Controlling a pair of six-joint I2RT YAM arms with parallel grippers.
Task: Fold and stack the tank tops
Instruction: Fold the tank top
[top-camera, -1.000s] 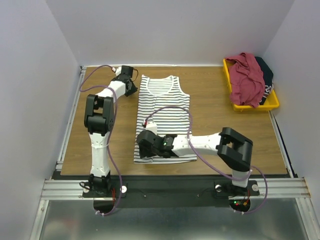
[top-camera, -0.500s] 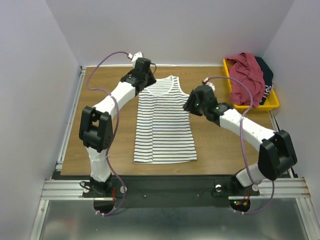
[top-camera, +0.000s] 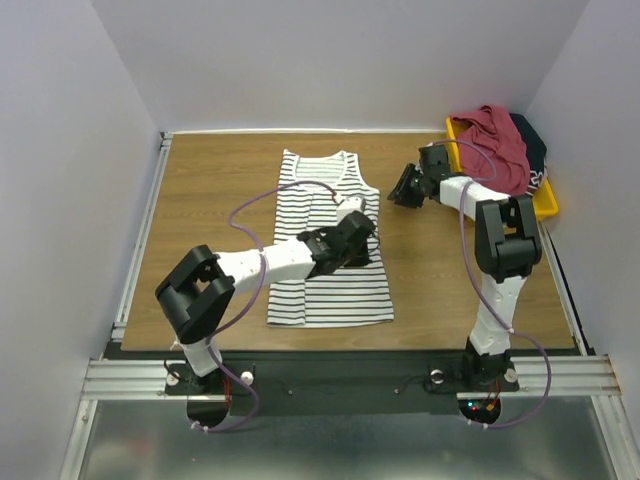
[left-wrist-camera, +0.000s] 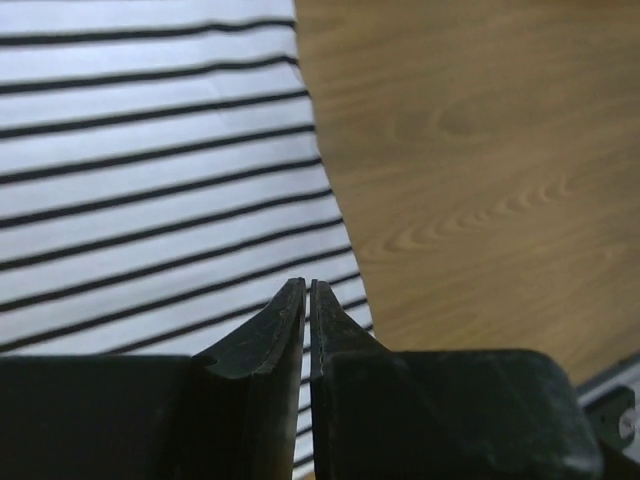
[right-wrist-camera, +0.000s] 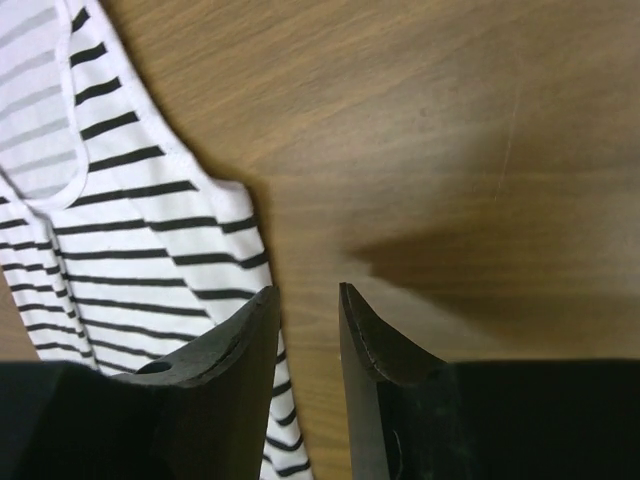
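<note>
Lying flat: white, black-striped soft cloth tank top (top-camera: 335, 295), likely light and limp, best pinched at an edge; left gripper (left-wrist-camera: 307, 285) clenched empty, right gripper (right-wrist-camera: 305, 292) parted.

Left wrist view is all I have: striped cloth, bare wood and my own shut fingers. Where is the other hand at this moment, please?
Observer: The right hand hovers over the bare wooden table, just beside the right shoulder strap of the white tank top with thin black stripes.
Operator: Is it open or shut?
Observer: Open. The right wrist view shows wood between its fingers.
Operator: And where are the other tops?
Observer: A maroon-red cloth top and a dark one lie heaped in the yellow plastic bin at the far right corner.
</note>
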